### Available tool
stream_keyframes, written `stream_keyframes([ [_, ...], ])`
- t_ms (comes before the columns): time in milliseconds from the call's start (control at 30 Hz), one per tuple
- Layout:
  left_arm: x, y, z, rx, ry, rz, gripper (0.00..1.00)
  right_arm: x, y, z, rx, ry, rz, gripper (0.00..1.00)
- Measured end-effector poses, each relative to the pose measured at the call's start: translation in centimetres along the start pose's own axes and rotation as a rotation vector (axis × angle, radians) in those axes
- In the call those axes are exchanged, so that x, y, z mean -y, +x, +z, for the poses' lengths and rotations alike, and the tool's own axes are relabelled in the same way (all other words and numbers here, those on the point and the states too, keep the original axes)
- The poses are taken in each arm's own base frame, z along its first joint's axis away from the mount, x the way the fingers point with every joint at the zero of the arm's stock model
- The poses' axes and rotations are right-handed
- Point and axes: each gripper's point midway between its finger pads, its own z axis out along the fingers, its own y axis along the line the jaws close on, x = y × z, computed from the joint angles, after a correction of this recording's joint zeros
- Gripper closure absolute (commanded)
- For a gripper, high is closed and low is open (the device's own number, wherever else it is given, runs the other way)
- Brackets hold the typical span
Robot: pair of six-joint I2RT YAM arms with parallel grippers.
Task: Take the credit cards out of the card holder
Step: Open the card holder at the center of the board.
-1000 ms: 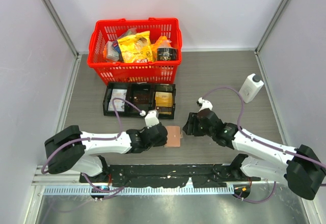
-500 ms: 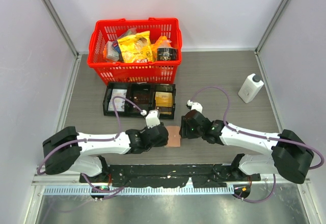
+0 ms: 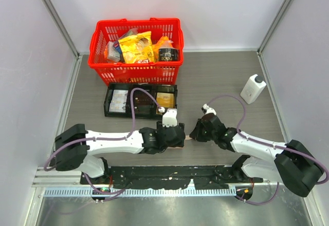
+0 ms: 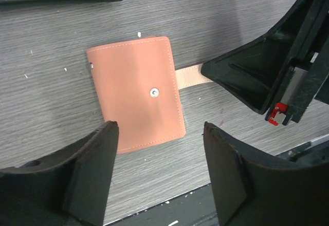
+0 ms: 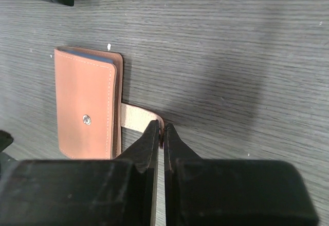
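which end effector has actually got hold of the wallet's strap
The right end effector: its fingers are pinched shut on the snap tab of the card holder. The left end effector is wide open above the card holder, gripping nothing.

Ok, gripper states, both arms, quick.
Left gripper: open, holding nothing, above the closed card holder.
Right gripper: closed on the card holder's snap tab.

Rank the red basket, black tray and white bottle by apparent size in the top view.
Largest: basket, though its height brings it nearer the camera.
Next: tray, narrower and much shallower.
Smallest: bottle, by a wide margin.
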Motion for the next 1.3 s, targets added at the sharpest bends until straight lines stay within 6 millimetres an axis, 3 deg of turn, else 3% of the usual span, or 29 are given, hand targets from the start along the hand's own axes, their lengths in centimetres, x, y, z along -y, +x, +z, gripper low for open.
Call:
stream_keyframes([
  [133, 0.9, 0.5, 0.7, -0.017, -0.035, 0.094, 0.17, 0.0, 0.3, 0.1, 0.009, -0.08, 0.054, 0.99],
  [300, 1.5, 0.8, 2.4, -0.026, -0.131, 0.221, 0.14, -0.2, 0.4, 0.1, 0.013, -0.158, 0.101, 0.99],
  [600, -1.3, 2.2, 4.4, -0.064, -0.313, 0.398, 0.13, -1.4, 0.0, -0.1, 0.019, -0.236, 0.12, 0.99],
  [967, -2.5, 1.9, 4.3, -0.057, -0.393, 0.448, 0.38, -1.6, -0.1, -0.2, 0.015, -0.249, 0.126, 0.99],
  [1300, -2.8, -1.3, 0.7, 0.005, -0.327, 0.351, 0.52, -1.1, 0.5, -0.4, -0.031, -0.215, 0.103, 0.99],
])
